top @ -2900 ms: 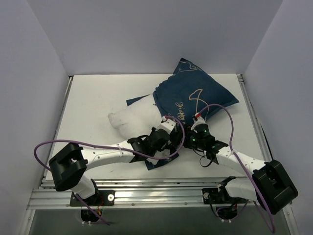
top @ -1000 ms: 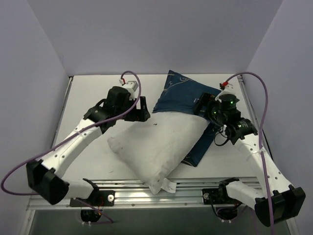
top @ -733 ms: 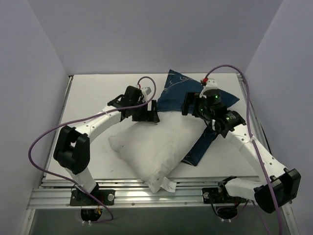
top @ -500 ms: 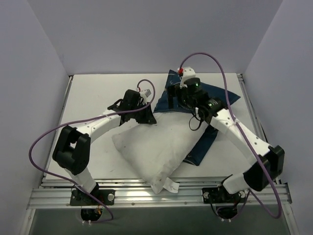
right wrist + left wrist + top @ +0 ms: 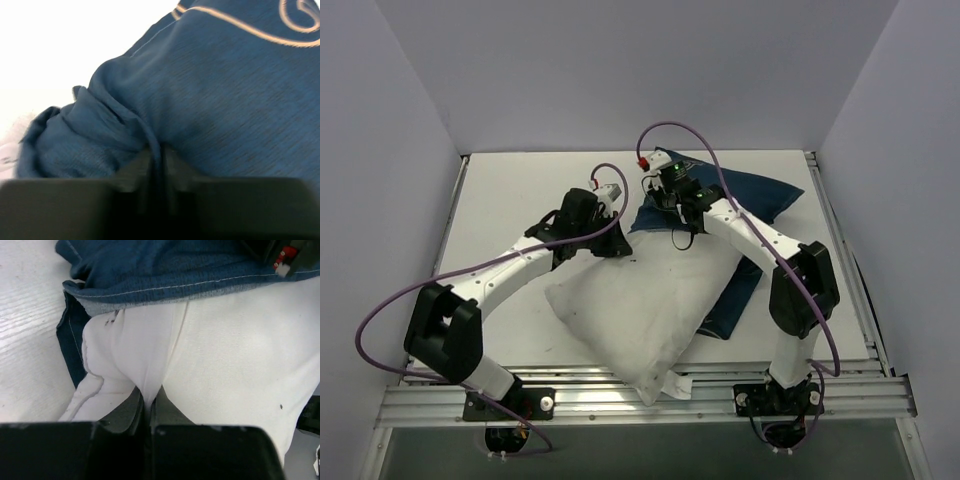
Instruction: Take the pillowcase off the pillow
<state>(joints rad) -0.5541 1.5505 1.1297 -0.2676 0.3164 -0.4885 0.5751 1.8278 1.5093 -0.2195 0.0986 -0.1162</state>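
Now both arms, open-jawed a second ago, grip cloth. The left end effector (image 5: 148, 402) pinches the pillow (image 5: 640, 300) at mid-frame, and the right end effector (image 5: 159, 152) pinches the pillowcase (image 5: 745, 200) at upper right, ready to pull them apart.

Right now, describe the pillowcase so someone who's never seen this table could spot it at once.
On the white table, a plump white pillow lies across the middle. The pillowcase is bunched at the pillow's far right end. Unlike the plain pillow, it is navy blue with thin pale line drawings.
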